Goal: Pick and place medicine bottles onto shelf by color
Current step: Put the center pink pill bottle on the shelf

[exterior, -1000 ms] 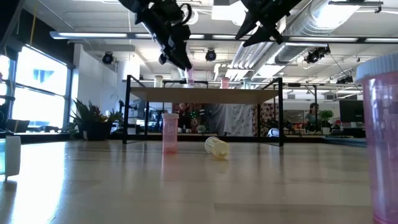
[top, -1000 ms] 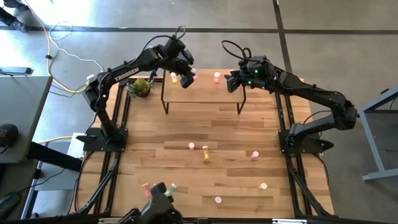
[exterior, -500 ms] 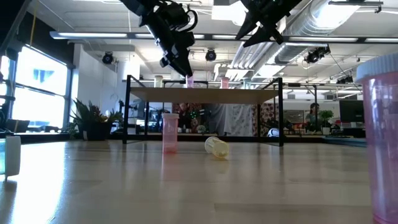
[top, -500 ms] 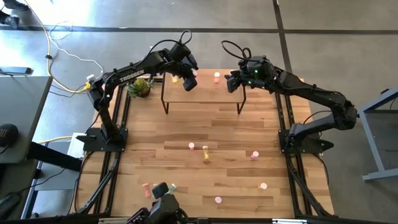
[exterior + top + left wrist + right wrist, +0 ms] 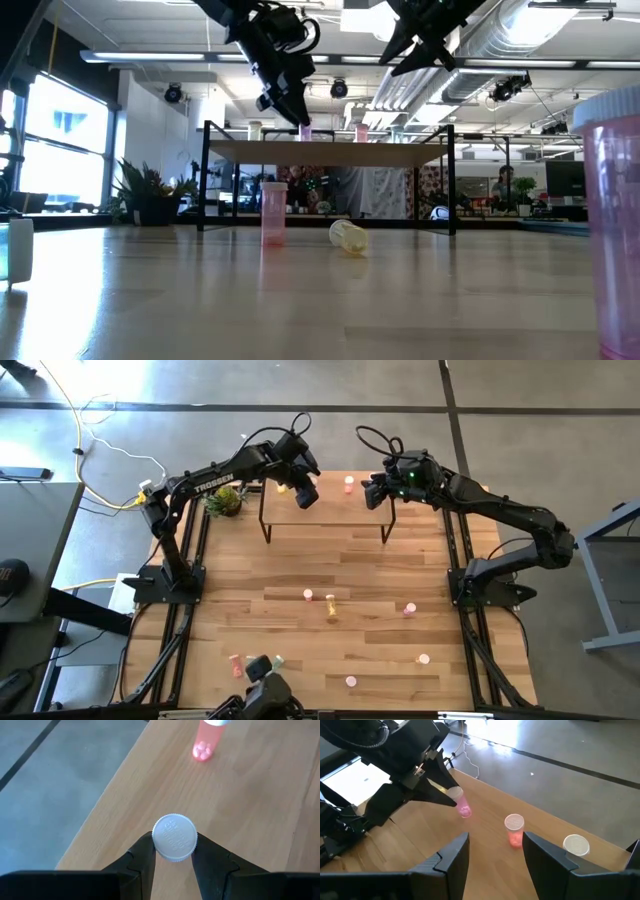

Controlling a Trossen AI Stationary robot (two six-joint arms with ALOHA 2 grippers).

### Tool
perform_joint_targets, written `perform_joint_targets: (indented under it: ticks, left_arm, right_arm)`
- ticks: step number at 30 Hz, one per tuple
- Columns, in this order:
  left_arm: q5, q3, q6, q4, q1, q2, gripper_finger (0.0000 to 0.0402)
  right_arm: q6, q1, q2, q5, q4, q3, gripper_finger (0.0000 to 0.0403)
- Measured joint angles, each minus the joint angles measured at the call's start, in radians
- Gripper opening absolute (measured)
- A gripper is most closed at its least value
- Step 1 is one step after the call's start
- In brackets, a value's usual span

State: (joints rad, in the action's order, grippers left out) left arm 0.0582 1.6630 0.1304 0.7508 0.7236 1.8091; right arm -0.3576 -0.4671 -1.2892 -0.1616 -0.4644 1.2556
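Left gripper [image 5: 173, 851]: dark two-finger tool above the shelf's left part, fingers clamped on the pale-capped pink medicine bottle [image 5: 174, 836]; in the right wrist view the bottle [image 5: 460, 803] hangs tilted between the fingertips over the shelf top.
Right gripper [image 5: 494, 851]: dark two-finger tool hovering over the shelf's right end, fingers apart, holding nothing.
Shelf [image 5: 330, 510]: small raised platform with a light wood top and thin black legs, at the far side of the slatted wooden tabletop [image 5: 300, 560].
Bottles on shelf: an upright pink bottle [image 5: 515, 830] and a second white-capped bottle [image 5: 576, 845] near the far edge, well apart from the held one.
Bottles on tabletop: an upright pink bottle [image 5: 273, 212] with a toppled yellow bottle [image 5: 347, 236] just beside it; further pink ones [image 5: 409, 609] scattered toward the near edge.
Plant-like object [image 5: 226, 500]: green-yellow, beside the shelf's left end.
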Motion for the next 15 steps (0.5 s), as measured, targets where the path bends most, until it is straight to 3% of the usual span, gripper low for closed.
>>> perform_joint_targets:
  ticks: [15]
  left_arm:
    - [-0.038, 0.001, 0.004, -0.025, -0.008, 0.027, 0.0103]
  right_arm:
    - [0.000, 0.000, 0.000, 0.000, -0.011, 0.000, 0.0174]
